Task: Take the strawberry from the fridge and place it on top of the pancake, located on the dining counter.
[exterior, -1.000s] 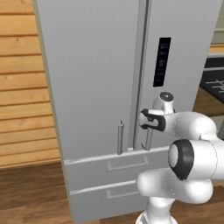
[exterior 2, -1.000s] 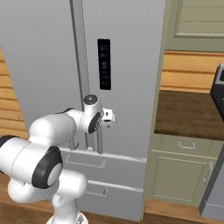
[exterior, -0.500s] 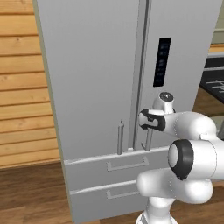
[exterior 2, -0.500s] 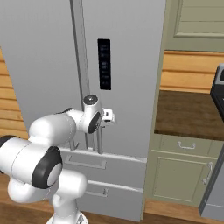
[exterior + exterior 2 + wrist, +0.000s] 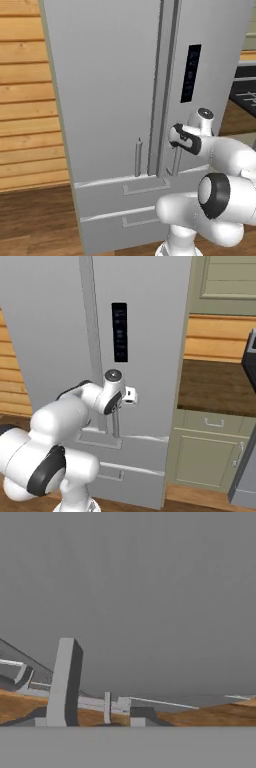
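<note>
The tall light grey fridge [image 5: 115, 100] [image 5: 150, 331] stands with the right door slightly ajar and the left door and both bottom drawers closed, filling the hand view as a grey door face [image 5: 150, 602]. My gripper [image 5: 173, 137] [image 5: 114, 411] is pressed up to the right door's vertical bar handle [image 5: 176, 162] [image 5: 116, 426]. In the hand view that handle [image 5: 65, 682] stands between my two spread fingertips, close to the left one, so the gripper [image 5: 91, 719] is open. The left door's handle [image 5: 138, 157] is apart from it. The strawberry is hidden behind the doors. The pancake and the dining counter are out of view.
A wood-plank wall [image 5: 25, 100] runs left of the fridge. To its right are a wall counter with a brown top [image 5: 215, 386], green cabinet doors [image 5: 210, 456] below it and a dark stove [image 5: 245, 85]. A wooden floor [image 5: 35, 220] lies in front.
</note>
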### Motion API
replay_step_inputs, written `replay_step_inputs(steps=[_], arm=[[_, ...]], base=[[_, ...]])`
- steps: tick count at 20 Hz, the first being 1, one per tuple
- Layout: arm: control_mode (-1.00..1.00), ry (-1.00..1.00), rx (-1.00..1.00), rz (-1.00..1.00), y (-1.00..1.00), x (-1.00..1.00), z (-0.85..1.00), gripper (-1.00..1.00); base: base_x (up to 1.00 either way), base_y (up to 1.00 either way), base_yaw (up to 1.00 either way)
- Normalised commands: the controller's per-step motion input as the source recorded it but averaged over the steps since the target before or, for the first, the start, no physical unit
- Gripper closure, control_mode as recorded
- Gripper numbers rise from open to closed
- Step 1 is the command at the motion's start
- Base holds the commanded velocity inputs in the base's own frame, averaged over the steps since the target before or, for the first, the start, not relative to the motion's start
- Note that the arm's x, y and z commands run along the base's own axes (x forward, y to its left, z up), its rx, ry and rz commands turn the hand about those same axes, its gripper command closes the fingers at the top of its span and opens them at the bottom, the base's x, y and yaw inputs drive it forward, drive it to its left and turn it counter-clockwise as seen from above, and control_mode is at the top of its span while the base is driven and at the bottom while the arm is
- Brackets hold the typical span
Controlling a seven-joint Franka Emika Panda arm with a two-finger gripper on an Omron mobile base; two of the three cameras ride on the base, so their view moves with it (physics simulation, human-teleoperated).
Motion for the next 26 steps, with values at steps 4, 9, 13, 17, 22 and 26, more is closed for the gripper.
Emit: replay_step_inputs(steps=[4,9,13,17,22,26], arm=[[-1.00,0.00,0.12,0.00,-0.91,-0.68,-0.08,1.00],[-1.00,0.00,0.18,0.00,-1.00,-0.82,-0.08,1.00],[-1.00,0.00,0.14,0.00,-0.91,-0.63,0.00,1.00],[-1.00,0.01,0.14,0.01,-0.76,-0.21,0.00,-1.00],[-1.00,0.00,0.07,0.05,-0.49,-0.24,0.08,-1.00],[-1.00,0.00,0.08,0.00,-0.64,-0.41,0.23,-1.00]], base=[[0.00,0.00,0.00],[0.00,0.00,0.00],[0.00,0.00,0.00],[0.00,0.00,0.00],[0.00,0.00,0.00],[0.00,0.00,0.00]])
